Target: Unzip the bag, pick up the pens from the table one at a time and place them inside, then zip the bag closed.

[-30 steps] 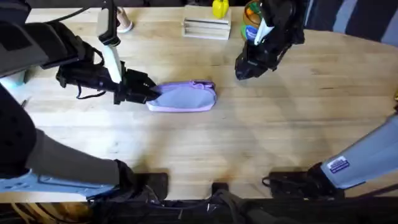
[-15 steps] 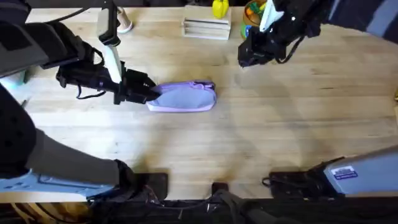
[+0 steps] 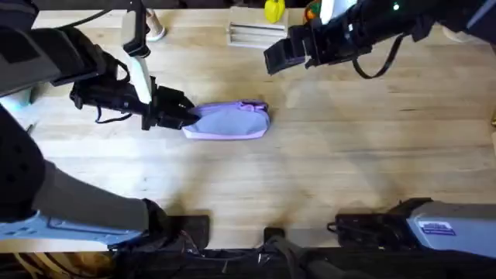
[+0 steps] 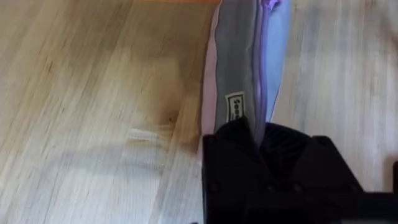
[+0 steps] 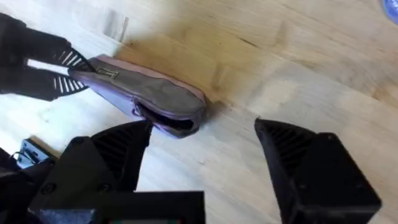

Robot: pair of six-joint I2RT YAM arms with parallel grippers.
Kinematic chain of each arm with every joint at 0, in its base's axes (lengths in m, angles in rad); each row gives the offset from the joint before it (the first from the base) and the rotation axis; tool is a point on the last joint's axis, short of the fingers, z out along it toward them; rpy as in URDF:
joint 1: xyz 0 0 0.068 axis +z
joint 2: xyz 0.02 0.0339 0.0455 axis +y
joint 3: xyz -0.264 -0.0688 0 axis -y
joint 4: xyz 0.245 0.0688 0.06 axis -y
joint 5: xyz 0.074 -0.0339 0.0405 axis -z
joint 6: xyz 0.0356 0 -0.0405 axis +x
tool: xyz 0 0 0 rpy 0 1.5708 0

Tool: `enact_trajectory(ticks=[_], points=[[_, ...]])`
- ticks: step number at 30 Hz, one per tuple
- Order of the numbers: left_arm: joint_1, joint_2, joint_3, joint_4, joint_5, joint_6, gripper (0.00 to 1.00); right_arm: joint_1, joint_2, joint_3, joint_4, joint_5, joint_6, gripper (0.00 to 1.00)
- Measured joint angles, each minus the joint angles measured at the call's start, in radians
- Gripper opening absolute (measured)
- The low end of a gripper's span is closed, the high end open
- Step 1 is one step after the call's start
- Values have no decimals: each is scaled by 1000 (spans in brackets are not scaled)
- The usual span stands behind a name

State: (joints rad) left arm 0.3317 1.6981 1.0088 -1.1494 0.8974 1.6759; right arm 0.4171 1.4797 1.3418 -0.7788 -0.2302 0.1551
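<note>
The lavender fabric pencil pouch point(image 3: 229, 121) lies on its side on the light wooden plank table point(image 3: 325, 170), left of the table's centre, with its long axis running left to right. The zipper point(image 3: 246, 106) runs along the far upper edge of the pouch. In the right wrist view the pouch point(image 5: 146, 96) shows a dark gap at its near end, so that end appears partly open.

The left gripper point(image 3: 184, 116) reaches in from the left side of the table and is clamped on the left end of the pouch. In the left wrist view the black fingers point(image 4: 239, 134) are closed tight on the fabric edge of the pouch point(image 4: 239, 56), just below a small sewn label point(image 4: 234, 108). The pouch rests on the table while it is pinched.

The right gripper point(image 3: 277, 56) is raised above the far side of the table, right of and beyond the pouch and well apart from it. In the right wrist view its two black fingers point(image 5: 115, 155) stand wide apart with nothing between them.

At the far edge of the table sit a stack of flat pale slats point(image 3: 256, 32), a yellow object point(image 3: 273, 9) and a small white object point(image 3: 155, 31).
</note>
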Motion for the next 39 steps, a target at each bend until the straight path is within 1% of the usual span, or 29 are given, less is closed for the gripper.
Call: enact_trajectory(ticks=[1, 2, 3, 5, 6, 7, 10, 15, 19, 23, 25, 27, 29, 32, 34, 37, 39], points=[[0, 0, 0, 2, -1, 2, 151, 0, 1, 0, 0, 0, -3, 997], [0, 0, 0, 1, -6, 0, 322, 0, 1, 0, 3, 0, -6, 997], [1, 0, 0, 1, -7, 0, 452, 0, 1, 0, 8, -3, -11, 997], [4, 0, 0, 1, -9, -1, 779, 0, 1, 0, 18, -14, -38, 997], [4, 0, 0, 1, -10, -1, 912, 0, 1, 0, 19, -24, -58, 997], [4, 0, 0, 0, -12, -4, 973, 1, 1, 0, 19, -33, -74, 997], [4, 0, 0, 1, -14, -4, 992, 4, 1, 0, 21, -51, -109, 997], [4, 0, 1, -4, -45, 0, 995, 5, 1, 0, 21, -63, -132, 997], [4, -16, 28, -74, -65, 37, 996, -1, 1, 0, 21, -63, -141, 997], [4, -107, 89, -130, -97, 63, 996, -26, -14, 0, 18, -63, -147, 997], [4, -173, 121, -143, -107, 57, 996, -45, -38, 0, 16, -63, -149, 997], [4, -239, 151, -158, -111, 33, 995, -64, -68, 0, 16, -63, -149, 997], [4, -303, 178, -176, -113, -6, 994, -84, -103, 0, 15, -63, -149, 997], [4, -386, 215, -202, -118, -88, 993, -111, -150, 0, 14, -63, -150, 997], [4, -436, 244, -217, -134, -173, 993, -128, -175, 0, 14, -63, -152, 997], [4, -503, 291, -233, -166, -334, 993, -148, -205, 0, 6, -63, -153, 997], [4, -542, 324, -239, -203, -458, 993, -159, -219, 0, -3, -63, -153, 997]])
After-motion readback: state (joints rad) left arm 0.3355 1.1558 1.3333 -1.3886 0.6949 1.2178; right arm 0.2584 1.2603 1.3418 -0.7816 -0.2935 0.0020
